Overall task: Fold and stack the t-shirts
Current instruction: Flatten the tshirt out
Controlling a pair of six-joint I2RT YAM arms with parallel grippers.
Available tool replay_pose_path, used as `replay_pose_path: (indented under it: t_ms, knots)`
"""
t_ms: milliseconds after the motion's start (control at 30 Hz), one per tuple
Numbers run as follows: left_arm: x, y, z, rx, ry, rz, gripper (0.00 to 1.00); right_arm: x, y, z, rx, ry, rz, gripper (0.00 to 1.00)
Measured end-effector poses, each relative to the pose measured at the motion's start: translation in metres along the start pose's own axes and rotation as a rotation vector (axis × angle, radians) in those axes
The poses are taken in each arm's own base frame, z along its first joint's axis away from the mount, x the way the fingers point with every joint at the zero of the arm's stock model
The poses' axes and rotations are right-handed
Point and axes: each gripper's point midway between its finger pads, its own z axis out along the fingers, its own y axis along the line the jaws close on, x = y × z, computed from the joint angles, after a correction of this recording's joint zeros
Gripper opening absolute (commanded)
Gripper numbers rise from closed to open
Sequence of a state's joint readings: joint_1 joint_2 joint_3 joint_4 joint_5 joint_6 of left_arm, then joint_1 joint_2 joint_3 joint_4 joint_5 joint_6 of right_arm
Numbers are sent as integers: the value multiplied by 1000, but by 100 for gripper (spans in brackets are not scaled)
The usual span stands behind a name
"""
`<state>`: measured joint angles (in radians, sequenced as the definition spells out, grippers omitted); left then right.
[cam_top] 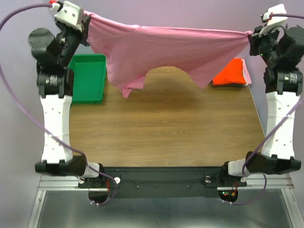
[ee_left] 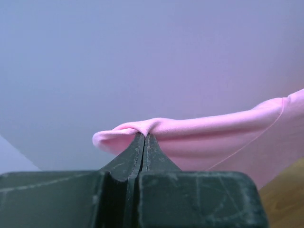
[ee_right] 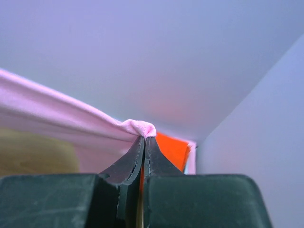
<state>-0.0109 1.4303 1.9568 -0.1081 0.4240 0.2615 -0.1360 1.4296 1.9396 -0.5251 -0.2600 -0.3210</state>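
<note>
Top view, clock read with 12 at the far edge of the counter (cam_top: 166, 133). Pink t-shirt (cam_top: 166, 47) hangs in the air across the far side, stretched between the two arms. Left gripper (cam_top: 88, 23) at about 10 o'clock, pressed together on a small bunched fold of the pink cloth; its wrist view shows the tips meeting with fabric humped over them. Right gripper (cam_top: 250, 34) at about 2 o'clock, likewise pinching a nub of pink hem, tips together. Top edge between them runs nearly taut, with a slight sag toward the right. The body droops below it in an arch, and the lowest lobe, at about 11 o'clock, hangs down near the counter; whether it touches, cannot tell. Judgement: the wide, high hold serves to let the weight of the cloth pull out wrinkles and square the shirt, so it can be laid flat on the bare wood nearer the arms for folding. Orange t-shirt (cam_top: 231, 73) lies on the counter at 2 o'clock, partly behind the pink drape. Green tray (cam_top: 88, 78) at 10 o'clock, beside the left arm. Folding of the pink one looks not yet begun. Risk: the thin pinches could slip.
</note>
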Motion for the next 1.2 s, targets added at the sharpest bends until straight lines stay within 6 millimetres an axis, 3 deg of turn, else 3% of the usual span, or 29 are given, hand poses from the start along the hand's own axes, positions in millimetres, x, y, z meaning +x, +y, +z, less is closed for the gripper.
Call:
replay_pose_path:
  t_ms: [133,233,433,533,633,767,833,933,1033,1167,1200]
  knots:
    - [-66,-2,-43,-49,-157,66,0,-50,-10,-42,78,-128,-37,1]
    - [-103,-6,-81,-89,-246,117,0,-75,-13,-71,118,-198,-54,1]
    - [-152,-19,-154,-151,-370,188,0,-124,-12,-138,175,-348,-93,1]
    - [-171,-20,-179,-187,-416,211,0,-147,-11,-172,207,-420,-122,1]
    - [-203,-26,-216,-219,-499,252,0,-173,-13,-204,247,-499,-160,1]
    - [-221,-30,-236,-237,-547,293,0,-190,-13,-228,279,-563,-204,1]
    - [-212,-29,-230,-232,-526,302,0,-185,-12,-224,275,-557,-215,1]
    - [-162,-31,-202,-189,-416,290,0,-145,-2,-191,207,-472,-231,1]
    - [-80,-35,-164,-119,-234,239,0,-81,14,-146,103,-327,-221,1]
    - [46,-53,-125,0,27,140,0,29,40,-87,-49,-83,-184,1]
    - [67,-57,-120,22,70,121,0,61,47,-73,-90,-13,-173,1]
